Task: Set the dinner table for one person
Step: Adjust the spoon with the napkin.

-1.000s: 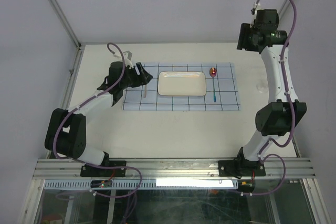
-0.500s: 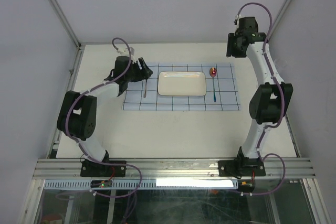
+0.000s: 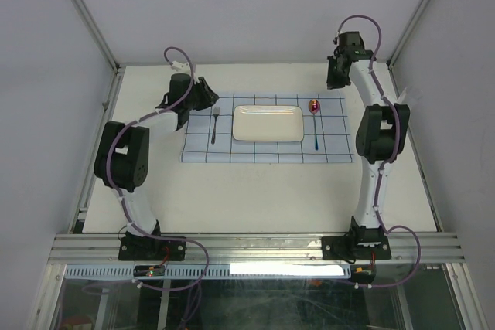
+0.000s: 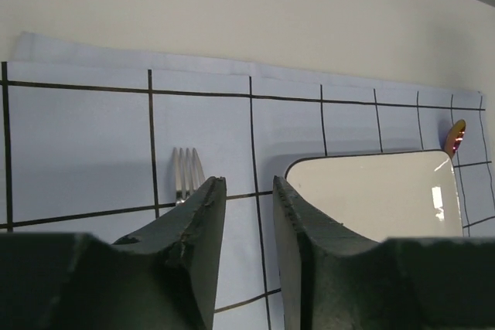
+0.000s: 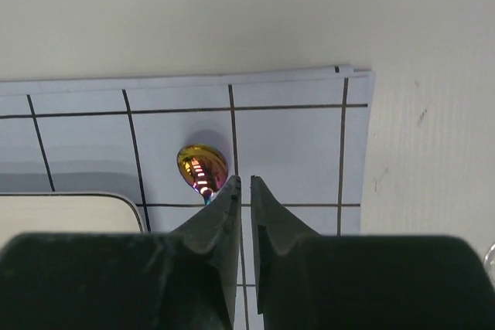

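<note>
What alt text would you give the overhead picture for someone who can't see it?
A white rectangular plate sits centred on a blue gridded placemat, fork to its left and iridescent spoon to its right, with two robot arms reaching from either side.

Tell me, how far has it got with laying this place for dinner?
Most looks done: the checked cloth lies on the dinner table, with the white plate in its middle, the fork to one side and the spoon to the other. Neither the left claw nor the right claw holds anything. A clear glass stands just right of the cloth, but no knife has been placed.
</note>
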Controlling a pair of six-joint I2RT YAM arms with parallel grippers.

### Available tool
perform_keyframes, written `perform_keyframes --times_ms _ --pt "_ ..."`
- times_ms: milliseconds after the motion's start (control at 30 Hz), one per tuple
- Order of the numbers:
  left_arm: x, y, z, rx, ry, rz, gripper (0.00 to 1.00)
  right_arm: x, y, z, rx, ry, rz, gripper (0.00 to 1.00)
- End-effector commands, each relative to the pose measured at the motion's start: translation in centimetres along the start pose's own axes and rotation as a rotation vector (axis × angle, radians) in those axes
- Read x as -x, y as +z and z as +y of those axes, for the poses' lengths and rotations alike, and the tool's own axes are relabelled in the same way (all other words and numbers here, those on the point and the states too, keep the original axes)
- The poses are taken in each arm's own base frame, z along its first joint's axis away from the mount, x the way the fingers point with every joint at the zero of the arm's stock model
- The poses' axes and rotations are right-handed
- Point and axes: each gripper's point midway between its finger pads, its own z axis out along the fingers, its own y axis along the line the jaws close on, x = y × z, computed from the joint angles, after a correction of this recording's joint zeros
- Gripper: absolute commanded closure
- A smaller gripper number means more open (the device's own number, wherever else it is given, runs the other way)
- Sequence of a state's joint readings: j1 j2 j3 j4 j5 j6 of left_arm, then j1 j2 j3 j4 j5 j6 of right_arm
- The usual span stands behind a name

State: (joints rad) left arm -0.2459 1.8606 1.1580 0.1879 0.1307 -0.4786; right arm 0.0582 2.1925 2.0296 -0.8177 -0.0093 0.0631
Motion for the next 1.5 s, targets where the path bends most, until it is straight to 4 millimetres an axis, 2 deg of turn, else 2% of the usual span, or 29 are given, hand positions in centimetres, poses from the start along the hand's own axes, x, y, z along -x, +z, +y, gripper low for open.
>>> perform_keyframes --times_ms 0,200,333,433,667,833,1200,1467 --pt "3.3 1.0 -0.3 -0.034 0.019 -0.092 0.7 4.0 0.1 2.2 0.066 0.006 -0.111 0.88" --pt "2.6 2.4 0.1 -0.052 -0.009 -0.058 0.79 4.1 2.3 3.5 0.095 -0.005 -0.099 0.88" --pt "2.7 2.8 0.3 -0.052 -0.01 -0.057 0.72 3.7 3.3 4.4 0.122 -0.003 -0.093 0.88" --pt "2.5 3.0 0.5 -0.05 -0.009 -0.051 0.76 3.2 4.1 5.0 0.138 -0.008 -0.084 0.88" --pt "1.9 3.0 0.9 -0.048 -0.014 -0.042 0.75 2.2 5.5 6.1 0.167 -0.015 -0.064 0.89" --pt "1.5 2.8 1.0 -0.046 -0.015 -0.035 0.75 0.6 6.7 6.4 0.176 -0.014 -0.03 0.89" --pt "1.7 1.9 0.7 -0.054 -0.015 -0.045 0.75 -1.6 6.3 6.3 0.168 -0.023 0.002 0.91" --pt "1.7 1.2 0.6 -0.056 -0.017 -0.05 0.75 -2.4 5.7 6.6 0.166 -0.032 0.009 0.91"
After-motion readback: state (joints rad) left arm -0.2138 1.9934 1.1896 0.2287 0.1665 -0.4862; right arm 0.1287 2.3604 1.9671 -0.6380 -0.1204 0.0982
